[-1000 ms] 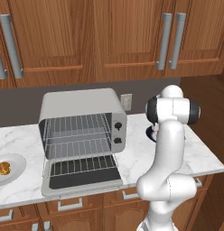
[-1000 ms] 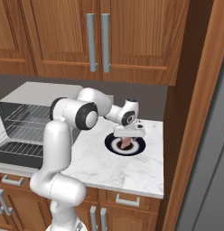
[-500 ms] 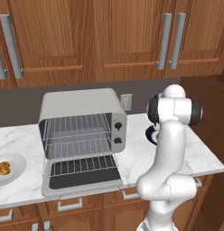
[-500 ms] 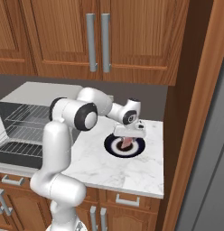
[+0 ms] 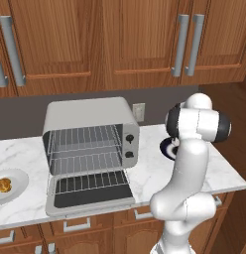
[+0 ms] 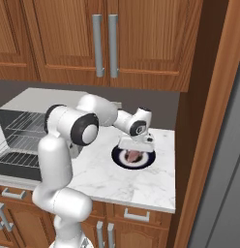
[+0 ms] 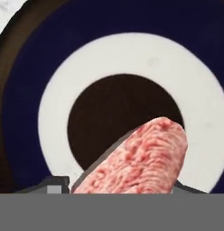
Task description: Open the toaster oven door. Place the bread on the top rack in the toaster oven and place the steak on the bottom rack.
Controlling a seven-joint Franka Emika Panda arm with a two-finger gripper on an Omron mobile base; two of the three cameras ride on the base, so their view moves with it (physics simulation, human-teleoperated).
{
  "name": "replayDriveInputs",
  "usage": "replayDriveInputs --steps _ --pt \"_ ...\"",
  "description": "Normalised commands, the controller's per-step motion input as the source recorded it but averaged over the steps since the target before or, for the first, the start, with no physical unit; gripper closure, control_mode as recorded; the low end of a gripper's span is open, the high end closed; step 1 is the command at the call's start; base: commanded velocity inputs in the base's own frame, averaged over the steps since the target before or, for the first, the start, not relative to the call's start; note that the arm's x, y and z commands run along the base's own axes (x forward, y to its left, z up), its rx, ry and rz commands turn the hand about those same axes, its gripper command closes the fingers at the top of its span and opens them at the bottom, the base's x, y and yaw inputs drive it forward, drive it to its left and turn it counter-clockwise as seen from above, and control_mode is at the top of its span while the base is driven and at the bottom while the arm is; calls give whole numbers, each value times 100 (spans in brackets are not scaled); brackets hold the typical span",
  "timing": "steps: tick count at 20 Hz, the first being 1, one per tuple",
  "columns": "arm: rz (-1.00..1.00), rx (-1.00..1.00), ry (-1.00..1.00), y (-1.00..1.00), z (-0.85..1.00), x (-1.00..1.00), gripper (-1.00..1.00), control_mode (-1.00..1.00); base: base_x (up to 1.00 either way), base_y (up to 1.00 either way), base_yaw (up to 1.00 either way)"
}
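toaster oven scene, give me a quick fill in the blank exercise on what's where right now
1. The toaster oven door hangs ____.
2. The steak lies on a plate whose outer ring is dark ____.
3. The bread sits on a pale plate to the ____ of the toaster oven in the left base view.
4. The gripper is low over the ____.

Missing words: open; blue; left; steak

steak [image 6: 134,155] on plate [image 6: 118,156], right of toaster oven [image 5: 88,135]
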Motion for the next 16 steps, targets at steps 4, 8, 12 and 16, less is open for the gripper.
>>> replayDriveInputs --steps 4,8,12,16 --pt "2 0 0 34 16 -50 100 -100 0 0 0" --pt "4 1 5 28 24 -39 100 -100 0 0 0" --pt "4 2 5 26 39 -29 100 -100 0 0 0" --pt "4 1 2 32 47 -27 100 -100 0 0 0"
